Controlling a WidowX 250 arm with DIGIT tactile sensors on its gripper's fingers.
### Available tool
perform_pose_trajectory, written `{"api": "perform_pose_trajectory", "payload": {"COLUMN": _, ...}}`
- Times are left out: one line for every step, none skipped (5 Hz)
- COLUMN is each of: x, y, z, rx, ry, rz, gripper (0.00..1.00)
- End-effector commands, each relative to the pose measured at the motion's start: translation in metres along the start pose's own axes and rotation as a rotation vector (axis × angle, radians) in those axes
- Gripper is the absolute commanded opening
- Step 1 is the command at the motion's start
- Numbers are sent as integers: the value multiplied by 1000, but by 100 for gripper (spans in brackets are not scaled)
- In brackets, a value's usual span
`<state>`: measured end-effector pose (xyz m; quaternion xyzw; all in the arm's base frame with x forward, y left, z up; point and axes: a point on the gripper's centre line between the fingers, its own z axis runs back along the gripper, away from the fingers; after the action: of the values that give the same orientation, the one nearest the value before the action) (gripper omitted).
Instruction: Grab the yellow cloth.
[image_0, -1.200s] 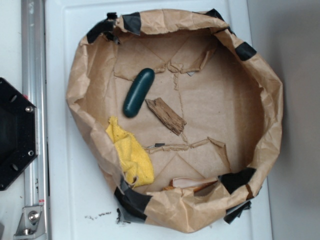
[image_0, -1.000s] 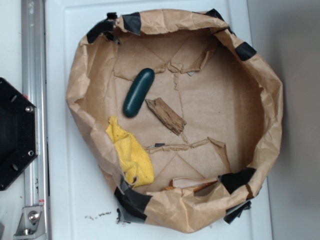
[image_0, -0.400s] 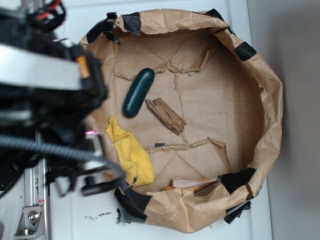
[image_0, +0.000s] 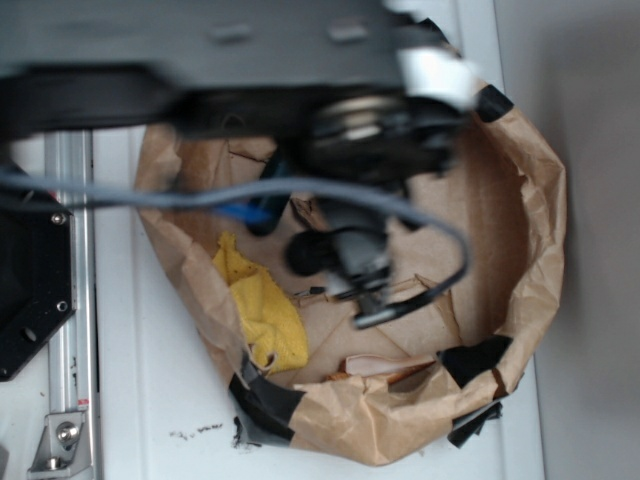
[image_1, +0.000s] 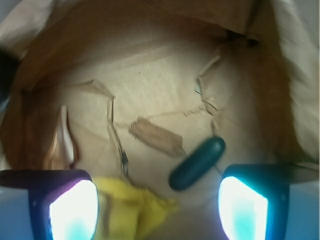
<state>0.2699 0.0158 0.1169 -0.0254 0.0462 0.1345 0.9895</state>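
Since the yellow cloth (image_0: 262, 318) slumped against the paper basin's (image_0: 540, 240) wall looks soft, light and bunchable, my wide-open, empty pincer (image_1: 159, 207) should pinch its raised middle fold.

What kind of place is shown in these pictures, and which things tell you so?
Probably a robot test bench, not a home. A taped brown paper bin sits on a white surface and holds the yellow cloth, a dark green oblong and a wood piece. The open gripper hangs above them.
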Motion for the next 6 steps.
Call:
{"api": "perform_pose_trajectory", "payload": {"x": -10, "y": -18, "z": -42, "rx": -37, "ry": 336, "rz": -56, "gripper": 100}}
{"api": "perform_pose_trajectory", "payload": {"x": -32, "y": -29, "z": -57, "rx": -31, "ry": 439, "rz": -100, "gripper": 100}}
{"api": "perform_pose_trajectory", "payload": {"x": -52, "y": -43, "z": -57, "rx": -17, "ry": 434, "rz": -141, "gripper": 100}}
{"api": "perform_pose_trajectory", "payload": {"x": -69, "y": -52, "z": -64, "rx": -1, "ry": 452, "rz": -174, "gripper": 100}}
{"api": "perform_pose_trajectory", "payload": {"x": -80, "y": -56, "z": -85, "rx": 9, "ry": 499, "rz": -213, "gripper": 100}}
{"api": "perform_pose_trajectory", "payload": {"x": -100, "y": -64, "z": -100, "rx": 7, "ry": 515, "rz": -238, "gripper": 99}}
